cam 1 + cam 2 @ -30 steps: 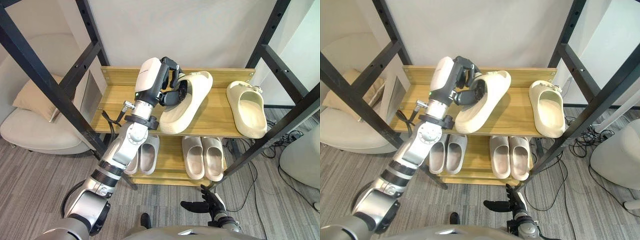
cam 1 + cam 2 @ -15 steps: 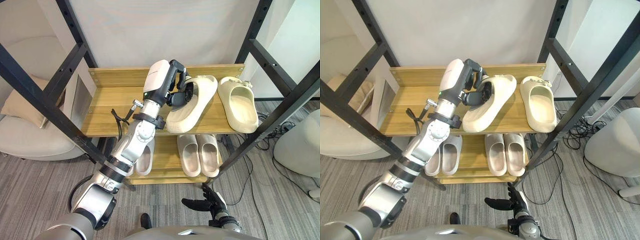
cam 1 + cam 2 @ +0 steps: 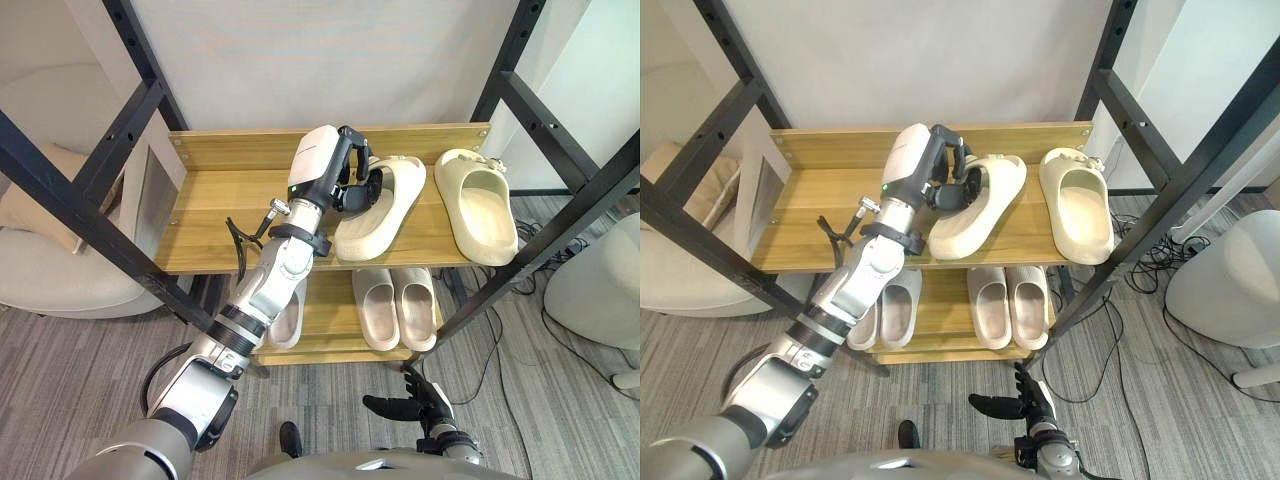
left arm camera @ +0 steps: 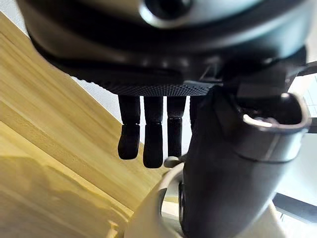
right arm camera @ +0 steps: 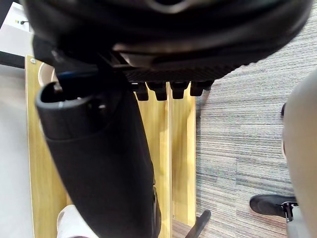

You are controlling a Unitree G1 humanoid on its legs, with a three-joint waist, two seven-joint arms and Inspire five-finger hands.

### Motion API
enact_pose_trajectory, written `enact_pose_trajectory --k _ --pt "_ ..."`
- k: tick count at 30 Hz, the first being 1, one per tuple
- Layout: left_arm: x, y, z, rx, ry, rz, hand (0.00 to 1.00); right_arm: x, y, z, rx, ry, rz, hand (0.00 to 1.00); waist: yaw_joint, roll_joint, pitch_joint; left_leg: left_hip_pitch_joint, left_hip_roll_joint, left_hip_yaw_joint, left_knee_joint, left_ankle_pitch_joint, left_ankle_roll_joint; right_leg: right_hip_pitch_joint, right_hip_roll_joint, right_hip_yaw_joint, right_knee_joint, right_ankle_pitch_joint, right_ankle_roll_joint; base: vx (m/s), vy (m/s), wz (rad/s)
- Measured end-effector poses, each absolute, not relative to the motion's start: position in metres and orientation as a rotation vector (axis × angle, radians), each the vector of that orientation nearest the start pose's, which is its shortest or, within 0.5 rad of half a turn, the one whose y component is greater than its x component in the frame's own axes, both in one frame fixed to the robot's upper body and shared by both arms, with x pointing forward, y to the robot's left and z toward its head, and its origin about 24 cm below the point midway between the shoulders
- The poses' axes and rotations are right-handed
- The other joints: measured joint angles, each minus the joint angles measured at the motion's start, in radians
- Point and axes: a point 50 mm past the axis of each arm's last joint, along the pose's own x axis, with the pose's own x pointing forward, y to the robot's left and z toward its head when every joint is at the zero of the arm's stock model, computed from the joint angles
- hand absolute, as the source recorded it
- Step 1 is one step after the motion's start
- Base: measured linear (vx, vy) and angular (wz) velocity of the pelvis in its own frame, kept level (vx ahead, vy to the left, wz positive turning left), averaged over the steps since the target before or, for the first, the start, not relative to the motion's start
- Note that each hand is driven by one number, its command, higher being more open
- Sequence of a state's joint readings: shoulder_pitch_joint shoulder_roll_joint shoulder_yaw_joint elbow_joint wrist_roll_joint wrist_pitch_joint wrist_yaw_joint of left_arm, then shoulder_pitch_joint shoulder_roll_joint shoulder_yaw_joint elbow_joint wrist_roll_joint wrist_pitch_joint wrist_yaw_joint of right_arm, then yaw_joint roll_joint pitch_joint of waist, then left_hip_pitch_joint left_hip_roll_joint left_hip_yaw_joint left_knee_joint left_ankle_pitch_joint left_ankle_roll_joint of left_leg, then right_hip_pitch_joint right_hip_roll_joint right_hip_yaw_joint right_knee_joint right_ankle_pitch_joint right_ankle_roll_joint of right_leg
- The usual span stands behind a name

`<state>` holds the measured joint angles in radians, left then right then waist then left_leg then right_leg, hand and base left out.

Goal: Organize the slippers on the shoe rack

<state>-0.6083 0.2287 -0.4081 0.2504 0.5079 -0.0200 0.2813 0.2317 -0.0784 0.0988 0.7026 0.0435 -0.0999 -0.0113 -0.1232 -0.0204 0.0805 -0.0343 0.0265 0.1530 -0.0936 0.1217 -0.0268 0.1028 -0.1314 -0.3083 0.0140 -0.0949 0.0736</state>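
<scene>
A cream slipper (image 3: 380, 212) lies slanted on the wooden top shelf (image 3: 215, 215), its heel at the front edge. My left hand (image 3: 347, 178) is shut on its side near the toe; in the left wrist view the fingers (image 4: 146, 135) and thumb (image 4: 225, 163) curl over the slipper's rim (image 4: 148, 218). A second cream slipper (image 3: 480, 203) rests just to its right, a small gap between them. My right hand (image 3: 405, 406) hangs low over the floor, open, fingers spread.
On the lower shelf sit a beige pair (image 3: 395, 306) and a grey pair (image 3: 890, 310). Black metal frame posts (image 3: 90, 215) cross both sides. A light armchair with a cushion (image 3: 40, 250) stands left; a white rounded object (image 3: 600, 290) and floor cables lie right.
My left hand has carried the held slipper rightward, close beside the second cream slipper. The whole view has also shifted. The right hand stays low.
</scene>
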Motion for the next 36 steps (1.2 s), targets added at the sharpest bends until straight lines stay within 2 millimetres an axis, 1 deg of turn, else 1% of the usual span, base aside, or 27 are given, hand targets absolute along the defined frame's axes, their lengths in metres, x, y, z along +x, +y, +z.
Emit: enact_pose_trajectory --k 5,8,16,21,28,36 --pt "0.333 0.07 0.149 0.807 -0.557 -0.113 1.0 0.113 -0.166 -0.134 -0.042 0.832 -0.01 1.0 -0.001 -0.003 0.002 0.002 0.001 0.002 0.005 0.0 0.0 0.0 -0.001 0.008 -0.001 0.003 0.003 0.0 0.002 -0.02" --pt "0.332 0.067 0.151 0.772 -0.558 -0.119 1.0 0.113 -0.166 -0.134 -0.042 0.832 -0.01 1.0 -0.001 -0.003 0.002 0.002 0.001 0.001 0.005 0.0 0.0 0.0 -0.001 0.008 0.0 0.003 0.003 0.0 0.0 0.0" --pt "0.329 0.053 0.153 0.624 -0.534 -0.153 1.0 0.113 -0.166 -0.134 -0.042 0.833 -0.01 1.0 0.0 -0.002 0.002 0.01 0.0 0.0 0.005 0.001 0.001 0.007 -0.002 0.008 0.006 0.003 0.003 0.0 0.0 0.0" --pt "0.326 0.048 0.158 0.554 -0.541 -0.167 1.0 0.113 -0.168 -0.134 -0.041 0.832 -0.015 1.0 0.001 0.007 0.004 0.013 0.0 -0.003 0.005 0.003 0.003 0.008 -0.003 0.007 0.011 0.002 0.003 0.0 0.0 0.0" --pt "0.323 0.046 0.164 0.52 -0.562 -0.173 1.0 0.113 -0.17 -0.133 -0.038 0.83 -0.021 1.0 0.003 0.02 0.004 0.019 -0.001 -0.008 0.005 0.005 0.005 0.014 -0.003 0.003 0.015 0.002 0.004 0.0 0.0 0.01" --pt "0.323 0.046 0.164 0.487 -0.552 -0.179 1.0 0.113 -0.173 -0.133 -0.029 0.833 -0.032 1.0 0.005 0.028 0.004 0.021 -0.002 -0.016 0.005 0.006 0.005 0.019 -0.003 -0.005 0.016 0.002 0.004 0.0 0.0 0.02"
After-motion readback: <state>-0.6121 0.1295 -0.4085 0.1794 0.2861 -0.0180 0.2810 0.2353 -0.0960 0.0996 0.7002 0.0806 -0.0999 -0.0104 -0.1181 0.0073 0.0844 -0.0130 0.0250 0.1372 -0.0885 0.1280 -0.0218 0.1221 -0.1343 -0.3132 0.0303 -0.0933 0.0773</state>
